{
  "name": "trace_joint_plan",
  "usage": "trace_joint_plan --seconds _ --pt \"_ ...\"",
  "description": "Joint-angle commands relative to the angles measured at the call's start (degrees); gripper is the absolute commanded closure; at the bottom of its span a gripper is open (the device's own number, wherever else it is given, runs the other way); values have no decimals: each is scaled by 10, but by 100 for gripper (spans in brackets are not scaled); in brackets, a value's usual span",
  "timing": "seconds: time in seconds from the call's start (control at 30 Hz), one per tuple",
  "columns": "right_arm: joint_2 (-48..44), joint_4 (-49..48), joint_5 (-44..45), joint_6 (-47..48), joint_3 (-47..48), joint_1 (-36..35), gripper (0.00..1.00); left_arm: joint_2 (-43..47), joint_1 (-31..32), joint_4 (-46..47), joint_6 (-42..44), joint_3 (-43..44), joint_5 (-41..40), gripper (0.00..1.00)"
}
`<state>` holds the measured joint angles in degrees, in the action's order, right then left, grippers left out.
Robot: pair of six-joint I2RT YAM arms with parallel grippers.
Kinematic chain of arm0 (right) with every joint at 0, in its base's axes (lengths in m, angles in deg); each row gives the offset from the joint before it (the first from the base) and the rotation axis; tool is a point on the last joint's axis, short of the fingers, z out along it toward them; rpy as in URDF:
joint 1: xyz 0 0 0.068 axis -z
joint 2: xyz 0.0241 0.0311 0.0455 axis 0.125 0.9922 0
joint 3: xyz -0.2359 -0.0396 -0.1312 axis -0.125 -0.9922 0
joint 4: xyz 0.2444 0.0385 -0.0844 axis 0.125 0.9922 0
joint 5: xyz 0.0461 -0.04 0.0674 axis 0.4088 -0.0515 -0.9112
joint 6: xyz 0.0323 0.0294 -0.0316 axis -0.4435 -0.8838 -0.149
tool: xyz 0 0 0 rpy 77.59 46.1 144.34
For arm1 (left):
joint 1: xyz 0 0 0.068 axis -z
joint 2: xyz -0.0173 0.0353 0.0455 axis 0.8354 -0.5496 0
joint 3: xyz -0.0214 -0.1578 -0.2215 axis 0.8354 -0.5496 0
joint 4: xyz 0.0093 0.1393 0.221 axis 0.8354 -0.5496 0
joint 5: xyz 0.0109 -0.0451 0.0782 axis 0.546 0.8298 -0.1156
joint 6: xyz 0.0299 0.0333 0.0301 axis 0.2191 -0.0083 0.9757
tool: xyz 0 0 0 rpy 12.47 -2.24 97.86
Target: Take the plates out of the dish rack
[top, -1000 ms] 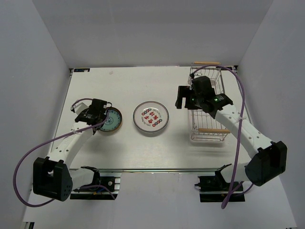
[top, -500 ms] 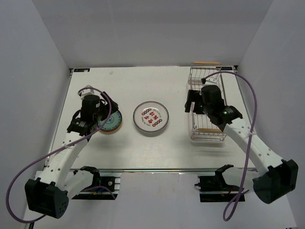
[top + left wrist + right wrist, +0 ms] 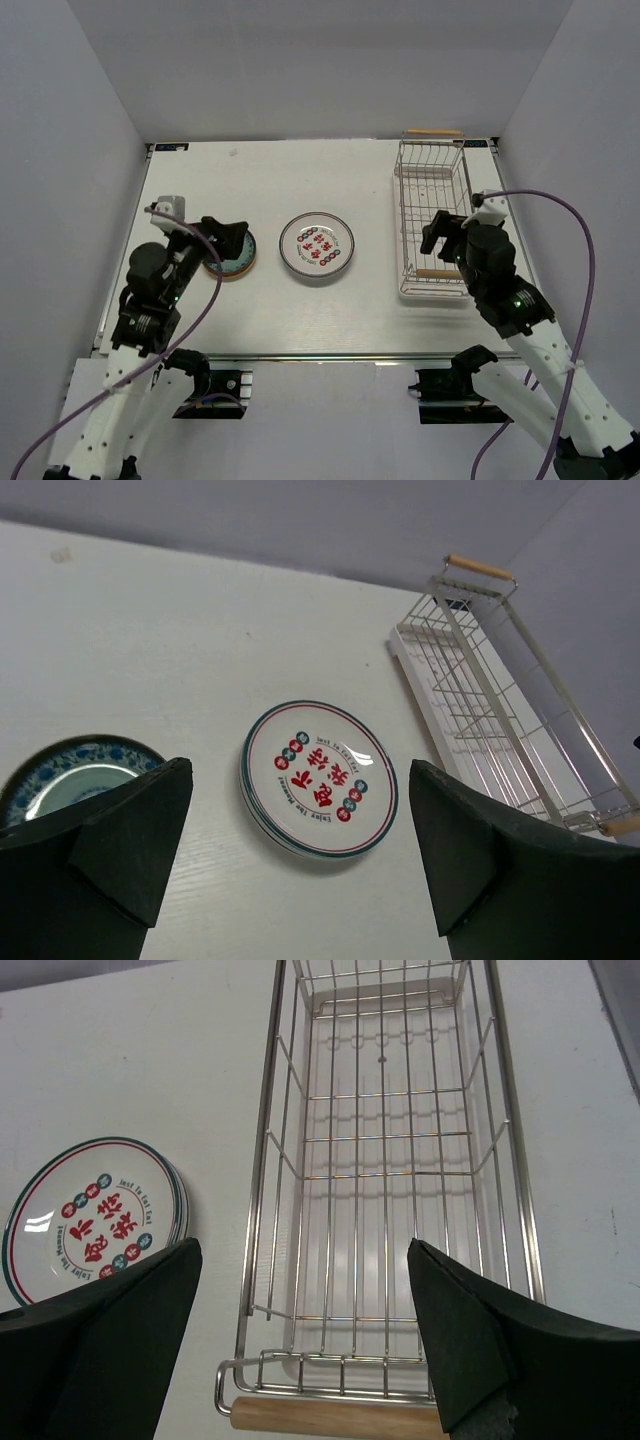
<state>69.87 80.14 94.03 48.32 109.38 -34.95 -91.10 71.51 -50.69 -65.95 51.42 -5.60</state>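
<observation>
The dish rack [image 3: 433, 190], a chrome wire basket with wooden handles, stands at the right with nothing in it, as the right wrist view shows [image 3: 262, 1160]. A white plate with red marks [image 3: 316, 246] lies at the table's middle and seems to top a small stack [image 3: 90, 1222]. A blue-patterned plate with a dark rim [image 3: 238, 258] lies to its left [image 3: 70, 775]. My left gripper [image 3: 222, 245] hangs open high above the table near that plate. My right gripper [image 3: 447, 232] is open above the rack's near end, holding nothing.
White walls close in the table on three sides. The rack's far wooden handle [image 3: 433, 132] reaches the back wall. Both arm bases and their purple cables sit along the near edge.
Both arms have risen. The left gripper has opened wide off the blue-patterned plate. The right gripper has moved right from the rack's left side to over the rack.
</observation>
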Motion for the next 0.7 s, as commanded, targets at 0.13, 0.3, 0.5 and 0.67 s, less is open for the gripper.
trace_joint_plan --seconds 0.13,0.3,0.5,0.67 --pt "-73 33 50 -13 -7 1 11 112 1 -13 59 -39 -13 2" --pt "-94 11 53 -11 -31 1 11 156 1 2 56 -52 -16 2" --pt "-78 23 59 -12 -23 0 11 155 1 -6 52 -52 -25 2" --pt "-79 24 47 -6 -27 0 11 153 1 -9 45 -54 -33 2"
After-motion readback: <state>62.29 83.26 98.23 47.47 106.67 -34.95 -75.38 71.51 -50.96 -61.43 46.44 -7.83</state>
